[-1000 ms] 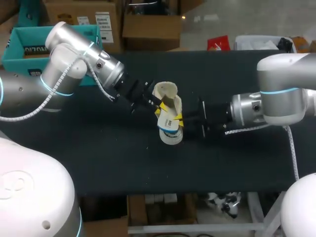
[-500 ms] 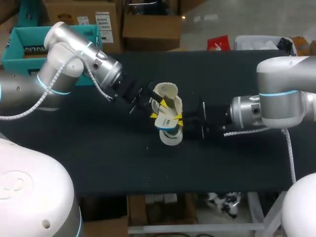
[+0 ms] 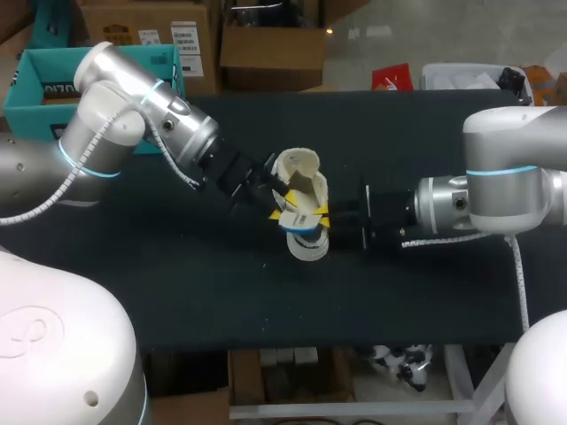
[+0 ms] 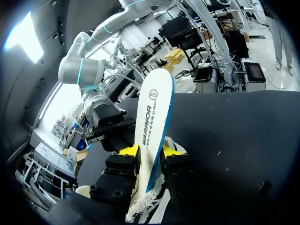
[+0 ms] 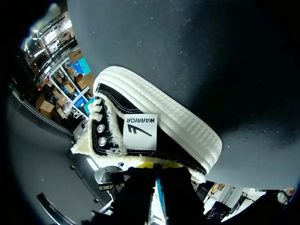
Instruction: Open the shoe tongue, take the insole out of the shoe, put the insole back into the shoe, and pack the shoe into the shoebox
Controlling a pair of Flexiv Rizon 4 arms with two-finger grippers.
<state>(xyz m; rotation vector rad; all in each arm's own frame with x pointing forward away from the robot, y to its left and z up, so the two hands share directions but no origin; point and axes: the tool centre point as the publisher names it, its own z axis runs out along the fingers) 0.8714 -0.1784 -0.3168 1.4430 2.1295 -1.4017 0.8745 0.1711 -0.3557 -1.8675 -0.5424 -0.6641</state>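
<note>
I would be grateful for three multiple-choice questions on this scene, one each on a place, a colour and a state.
1. Where is the shoebox?
A. Far left corner, beyond the left arm
B. In front of the shoe
C. Under the right arm

2. What colour is the upper of the shoe?
A. Red
B. Black
C. Green

3. The left end effector is:
A. Open above bare table
B. Shut on the shoebox
C. Closing on the insole

Answers:
1. A, the teal box sits far left in the head view.
2. B, black fabric shows above a white sole.
3. C, both yellow tips are still apart at the insole's sides.
</note>
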